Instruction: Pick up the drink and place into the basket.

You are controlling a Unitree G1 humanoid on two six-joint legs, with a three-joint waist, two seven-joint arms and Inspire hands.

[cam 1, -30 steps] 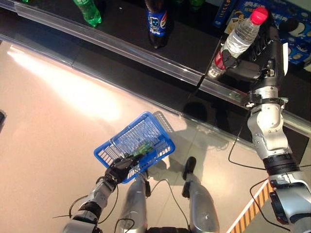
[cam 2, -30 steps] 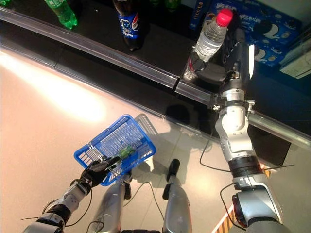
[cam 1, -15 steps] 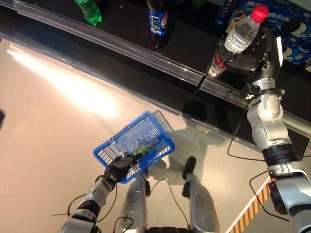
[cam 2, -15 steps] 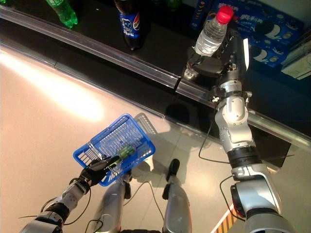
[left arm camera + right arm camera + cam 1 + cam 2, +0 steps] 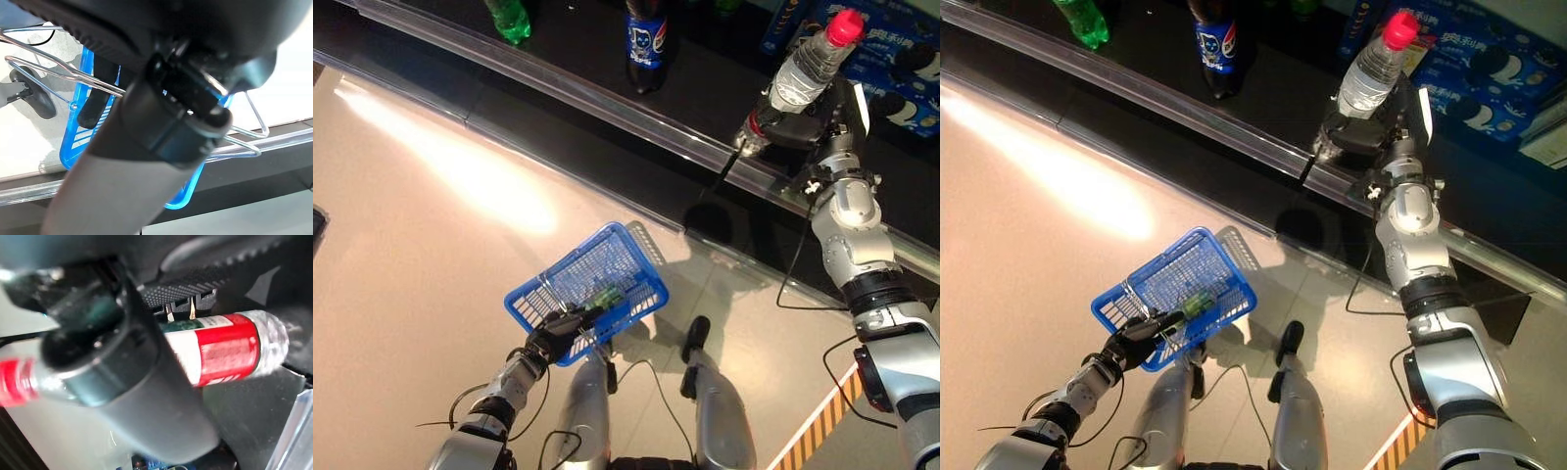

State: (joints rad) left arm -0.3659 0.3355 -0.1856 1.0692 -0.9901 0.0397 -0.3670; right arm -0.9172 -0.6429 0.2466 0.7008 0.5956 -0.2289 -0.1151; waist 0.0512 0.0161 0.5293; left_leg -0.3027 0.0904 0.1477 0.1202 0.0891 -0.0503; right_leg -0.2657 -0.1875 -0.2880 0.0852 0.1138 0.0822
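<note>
My right hand (image 5: 822,113) is closing round a clear water bottle (image 5: 806,67) with a red cap and red label, which still stands on the dark shelf at the upper right. The bottle also shows in the right eye view (image 5: 1374,69) and in the right wrist view (image 5: 220,350), where my fingers curl round it. My left hand (image 5: 553,341) is shut on the wire handles (image 5: 63,71) of the blue basket (image 5: 590,284), which hangs low at the left above the floor. A small green drink (image 5: 603,296) lies inside the basket.
A dark shelf with a clear rail (image 5: 607,98) runs along the top. On it stand a green bottle (image 5: 512,18), a dark cola bottle (image 5: 644,44) and blue boxes (image 5: 901,49). A black and orange striped line (image 5: 813,426) marks the floor at the lower right.
My right hand has moved a little down and begun to close round the water bottle on the shelf. The view has shifted slightly. The blue basket hangs as before.
</note>
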